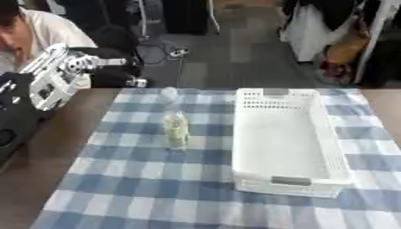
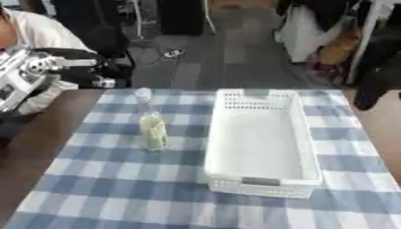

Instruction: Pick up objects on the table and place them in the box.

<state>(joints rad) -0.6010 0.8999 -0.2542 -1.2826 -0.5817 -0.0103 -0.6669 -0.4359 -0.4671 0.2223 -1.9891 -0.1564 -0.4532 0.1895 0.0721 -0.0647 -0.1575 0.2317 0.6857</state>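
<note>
A clear bottle (image 1: 175, 126) with a white cap and pale yellowish contents stands upright on the blue-and-white checked cloth (image 1: 149, 188), left of centre. To its right, a hand's width away, lies a long white perforated box (image 1: 291, 180) with nothing inside. My left arm, silver and black, comes in at the upper left. Its silver hand (image 1: 108, 63) hangs over the table's far left corner, well apart from the bottle and higher than it. My right hand shows in neither view.
Bare brown tabletop (image 1: 43, 152) flanks the cloth on the left and at the far right. Beyond the far edge are a dark floor, cables and bags (image 1: 344, 49) at the back right.
</note>
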